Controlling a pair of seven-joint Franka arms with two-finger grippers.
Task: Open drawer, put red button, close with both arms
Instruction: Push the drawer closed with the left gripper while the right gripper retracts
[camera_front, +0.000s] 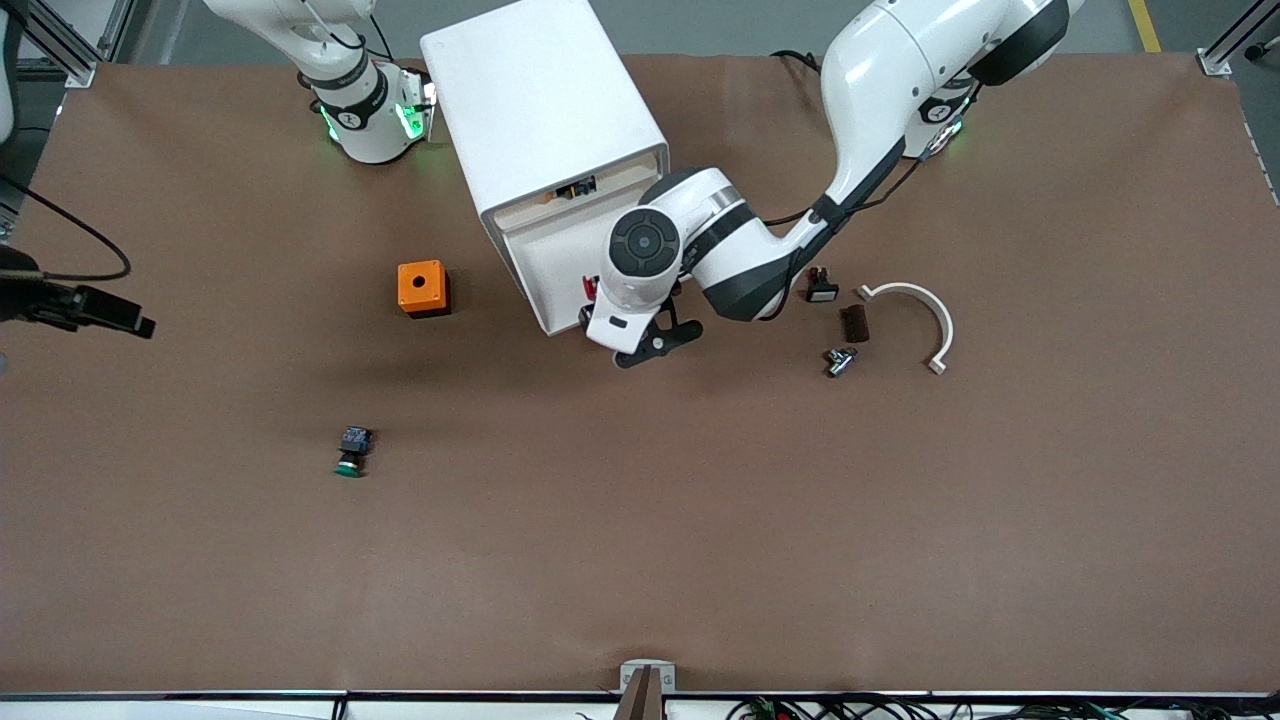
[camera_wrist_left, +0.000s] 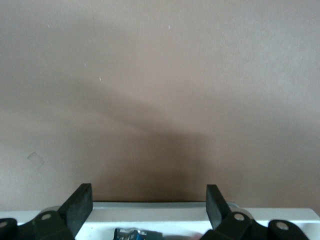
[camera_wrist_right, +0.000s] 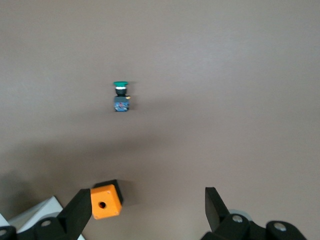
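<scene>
While our left gripper (camera_wrist_left: 149, 204) hangs wide open and empty over the pulled-out drawer (camera_front: 553, 268), the red button (camera_front: 591, 289) lies in it just under the fingers; we judge the button light, rigid and smooth-capped, best pinched across its boxy body, and the right gripper (camera_wrist_right: 148, 205) waits spread open high above the open table

Table (camera_front: 640, 560): brown matte covering, soft shadows at centre. Grey floor (camera_front: 720, 25) along robot-base edge. Aluminium frame posts (camera_front: 1235, 45) at corners. Cable bundle (camera_front: 900, 708) along camera-side edge.
</scene>
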